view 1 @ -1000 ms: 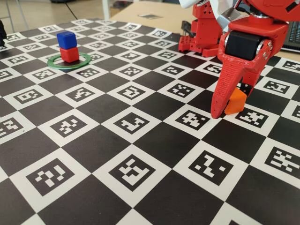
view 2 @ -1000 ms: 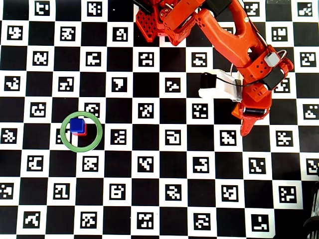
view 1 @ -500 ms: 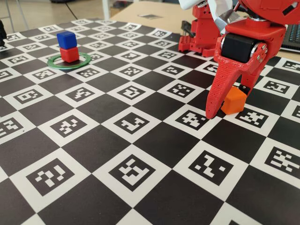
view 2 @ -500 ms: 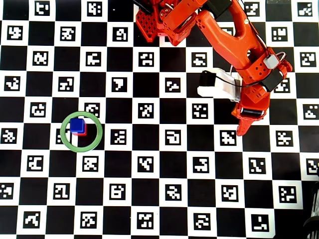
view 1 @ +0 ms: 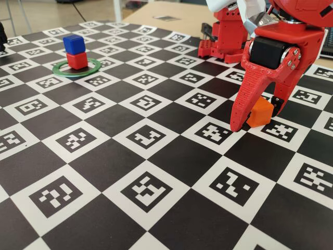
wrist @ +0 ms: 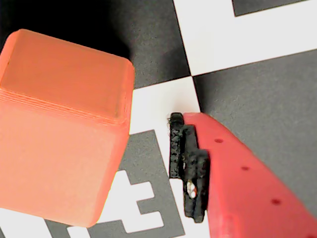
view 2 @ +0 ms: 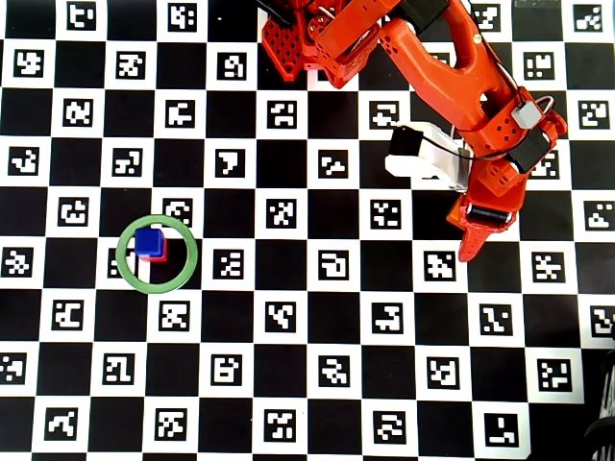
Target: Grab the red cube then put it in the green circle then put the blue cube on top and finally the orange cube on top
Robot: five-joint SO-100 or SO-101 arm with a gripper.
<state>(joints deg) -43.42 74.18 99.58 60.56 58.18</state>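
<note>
**Observer:** Over at the right of the desk [view 1: 156, 172], what should you mind on this step?

**Me:** Getting the orange cube [view 1: 259, 113] squarely between my fingers [view 1: 256, 120] before I close. Judging from the fixed view, I should settle low, so that the pads meet flat faces and not the rounded edges, then squeeze gently and lift straight up. A skewed pinch could twist the cube or let it squirt out.

**Observer:** And after that?

**Me:** It goes to the far left, where the blue cube [view 1: 74, 44] sits on the red cube [view 1: 77, 60] inside the green circle [view 1: 78, 68]. That stack is narrow, so I would come in high and set down slowly.

**Observer:** How do your fingers stand right now?

**Me:** Parted moderately, with the orange cube in the gap. From the wrist view, the cube [wrist: 62, 126] is clearly apart from the black-tipped finger [wrist: 190, 166], with desk showing between them. I cannot tell whether the other finger touches it. The cube seems to rest on the desk, not held.

**Observer:** Does the overhead view help?

**Me:** No; my arm hides the cube there.
</note>
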